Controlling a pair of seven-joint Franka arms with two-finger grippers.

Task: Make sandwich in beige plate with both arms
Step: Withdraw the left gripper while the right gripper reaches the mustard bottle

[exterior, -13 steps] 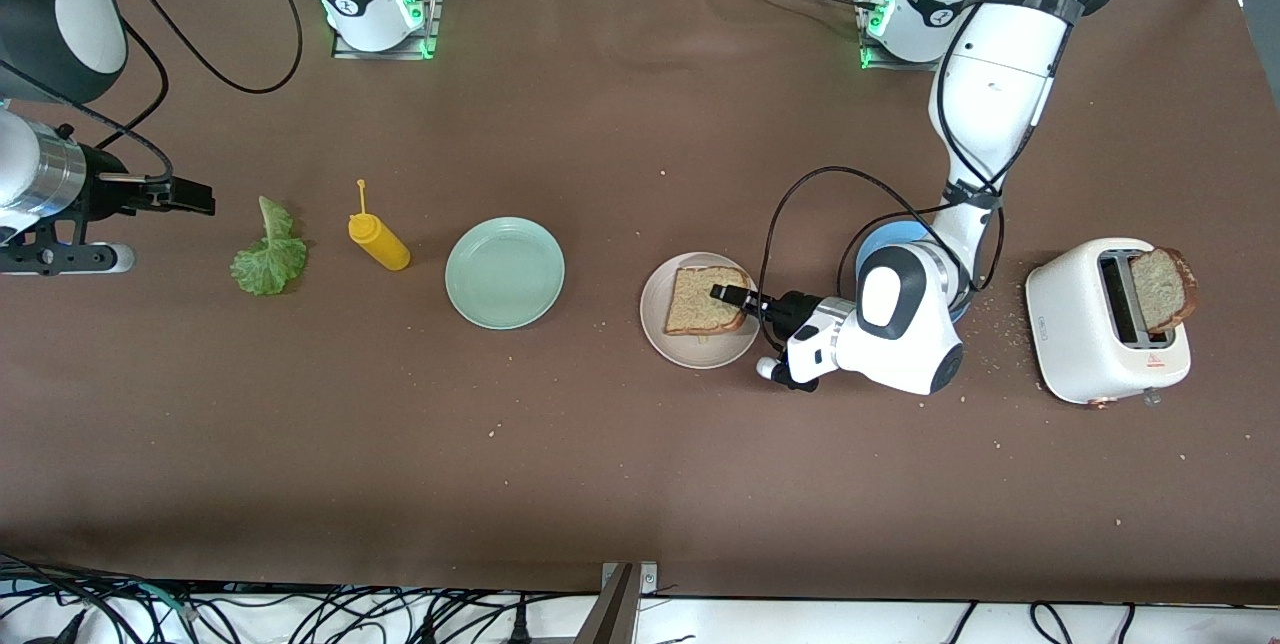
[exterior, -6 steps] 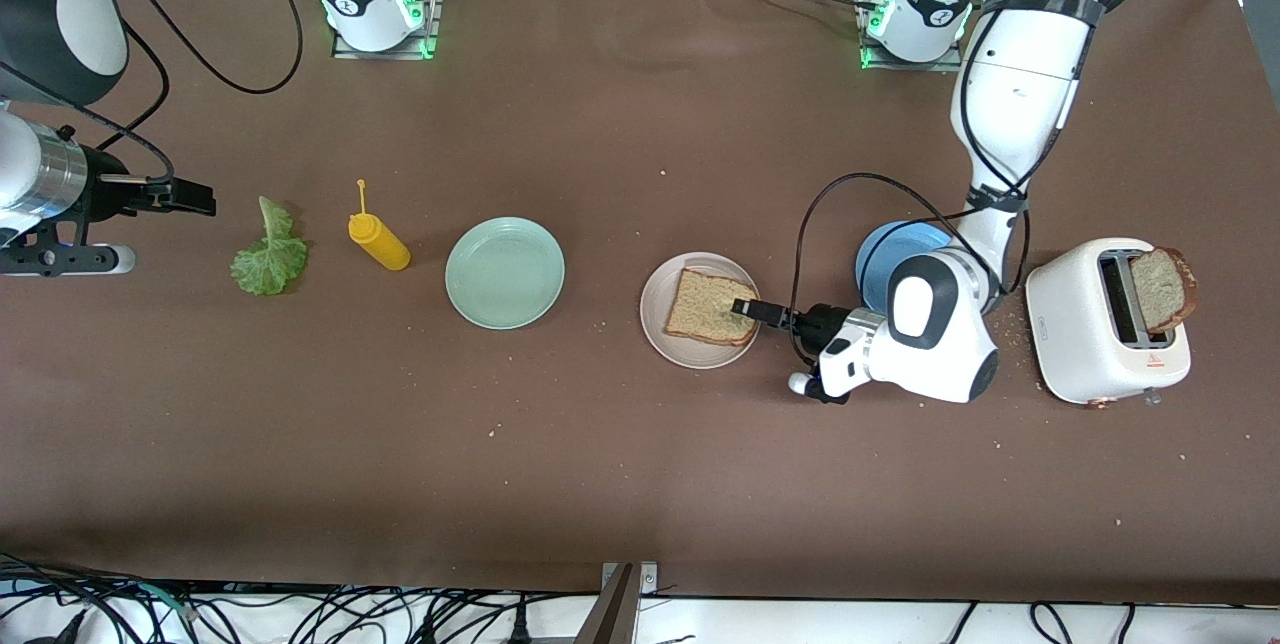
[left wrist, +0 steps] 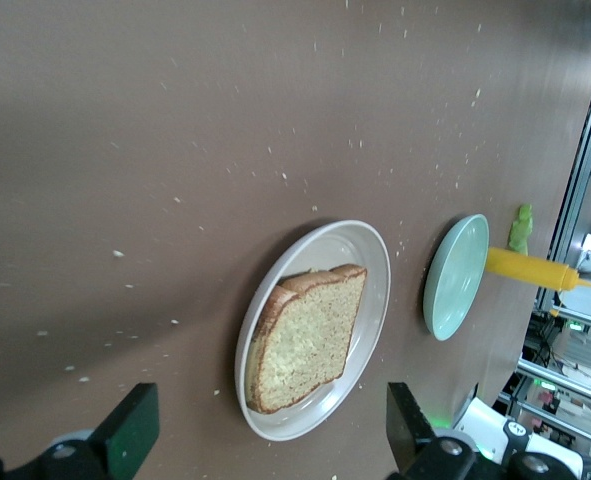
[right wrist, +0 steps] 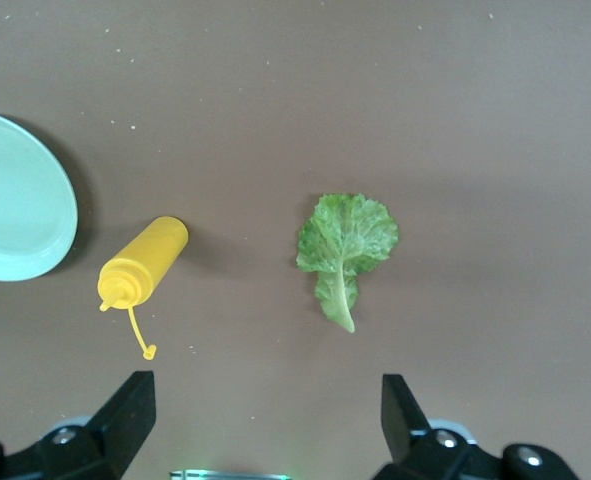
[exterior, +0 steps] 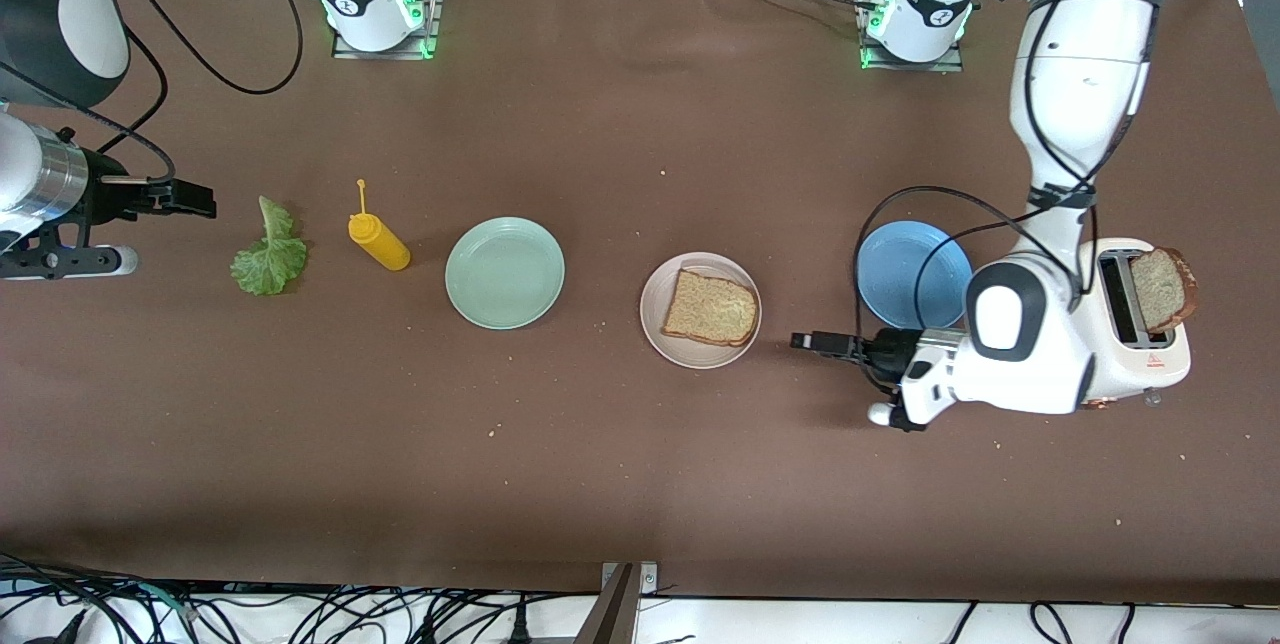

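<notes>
one bread slice [exterior: 710,311] is seen lying flat in the beige plate [exterior: 655,316], mid-table, between the mint-green plate [exterior: 505,273] and the blue plate [exterior: 912,274]. no lettuce or second slice is on it yet.

the left gripper [exterior: 808,340] is held over bare table between the beige plate and the toaster [exterior: 1105,322], fingers spread wide, nothing gripped. in the left wrist view both fingertips [left wrist: 130,440] are seen well apart, with the plate and slice framed between them but clear of them.

a second bread slice [exterior: 1160,287] is seen standing up out of the toaster slot, at the left arm's end of the table.

the lettuce leaf [exterior: 268,255] is lying on the table at the right arm's end, beside the yellow squeeze bottle [exterior: 378,239], which is lying tilted between the leaf and the mint-green plate.

the right gripper [exterior: 190,196] is parked near the lettuce, toward the right arm's end of the table, jaws released and empty; the right arm is waiting. in the right wrist view the leaf and bottle are seen below it, untouched.
</notes>
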